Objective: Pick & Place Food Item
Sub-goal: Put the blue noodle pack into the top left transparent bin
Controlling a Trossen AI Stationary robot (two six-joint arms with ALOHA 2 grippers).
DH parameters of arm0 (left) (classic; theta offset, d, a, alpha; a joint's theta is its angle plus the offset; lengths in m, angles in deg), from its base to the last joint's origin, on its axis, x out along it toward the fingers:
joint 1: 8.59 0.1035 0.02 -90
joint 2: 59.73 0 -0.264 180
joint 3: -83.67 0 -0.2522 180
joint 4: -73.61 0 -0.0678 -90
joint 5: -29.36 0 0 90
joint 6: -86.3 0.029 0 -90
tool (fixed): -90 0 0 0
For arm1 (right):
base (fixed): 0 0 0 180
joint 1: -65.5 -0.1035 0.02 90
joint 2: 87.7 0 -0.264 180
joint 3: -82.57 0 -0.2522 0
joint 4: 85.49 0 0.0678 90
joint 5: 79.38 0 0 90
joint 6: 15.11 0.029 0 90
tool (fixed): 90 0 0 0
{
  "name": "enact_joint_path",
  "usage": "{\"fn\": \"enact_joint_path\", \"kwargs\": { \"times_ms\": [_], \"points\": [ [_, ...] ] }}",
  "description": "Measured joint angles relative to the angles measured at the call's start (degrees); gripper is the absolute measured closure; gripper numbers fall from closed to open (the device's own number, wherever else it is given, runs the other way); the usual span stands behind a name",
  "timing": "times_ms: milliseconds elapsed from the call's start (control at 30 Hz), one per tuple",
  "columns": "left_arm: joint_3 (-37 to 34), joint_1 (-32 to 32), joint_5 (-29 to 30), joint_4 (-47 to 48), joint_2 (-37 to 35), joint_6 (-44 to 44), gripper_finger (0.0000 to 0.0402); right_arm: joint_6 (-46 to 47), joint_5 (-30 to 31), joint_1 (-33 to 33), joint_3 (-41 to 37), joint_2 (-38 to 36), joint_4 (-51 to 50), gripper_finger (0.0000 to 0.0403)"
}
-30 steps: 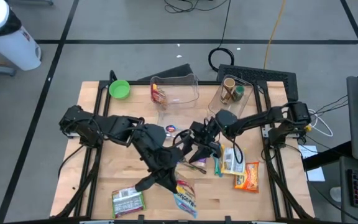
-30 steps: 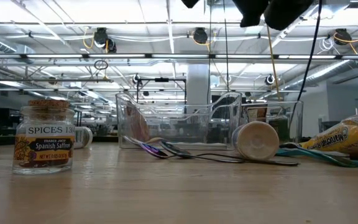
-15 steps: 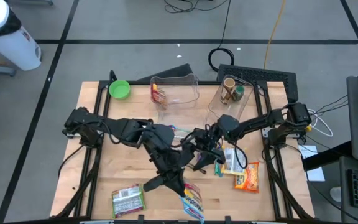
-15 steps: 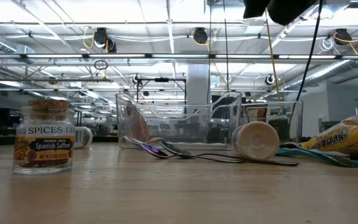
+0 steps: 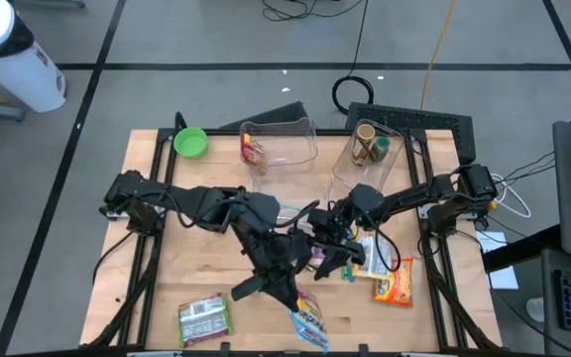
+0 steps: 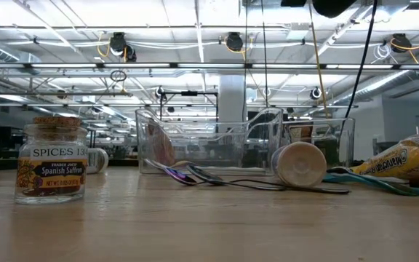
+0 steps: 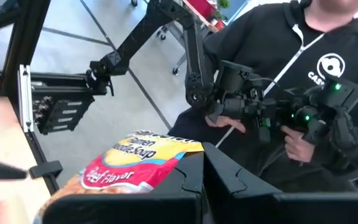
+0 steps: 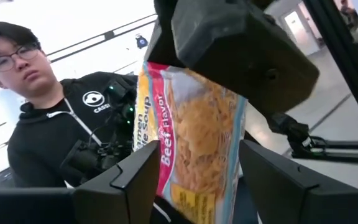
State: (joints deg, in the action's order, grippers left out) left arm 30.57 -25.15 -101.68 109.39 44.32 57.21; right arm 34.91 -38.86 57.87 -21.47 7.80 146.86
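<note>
crinkly foil ramen packet [image 8: 191, 137] is clamped in my left end effector [image 7: 201, 180] and has stayed in mid-air at the centre over the last second, right in front of my right end effector [image 8: 197, 186], whose fingers stand apart around it without touching, so this looks like a handover before the place. in the high view both arms overlap and hide the packet, and the low view shows neither end effector, so contact is unconfirmed.
</note>
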Motion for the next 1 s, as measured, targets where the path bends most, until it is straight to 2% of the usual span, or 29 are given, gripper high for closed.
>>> {"fn": "enact_joint_path", "kwargs": {
  "times_ms": [167,367,700,900,1000],
  "points": [
    [0.0,0.0,0.0,3.0,-1.0,-4.6,0.0401,0.5,-0.6,0.6,0.0,0.0,-2.3,0.0198],
    [0.0,-0.1,0.1,12.0,-4.6,-10.3,0.0401,1.5,-4.7,1.6,0.0,0.0,-7.0,0.0206],
    [0.0,-0.1,4.1,33.3,-7.9,-14.6,0.0401,-8.3,-2.9,2.5,0.0,0.0,-17.6,0.0226],
    [0.0,-0.5,7.2,46.3,-7.9,-10.6,0.0401,-14.3,-0.2,3.0,0.0,-1.7,-22.6,0.0238],
    [0.0,-0.3,11.9,51.3,-7.9,-5.3,0.0401,-20.5,3.9,3.1,0.0,-3.4,-27.9,0.0241]
  ]
}}
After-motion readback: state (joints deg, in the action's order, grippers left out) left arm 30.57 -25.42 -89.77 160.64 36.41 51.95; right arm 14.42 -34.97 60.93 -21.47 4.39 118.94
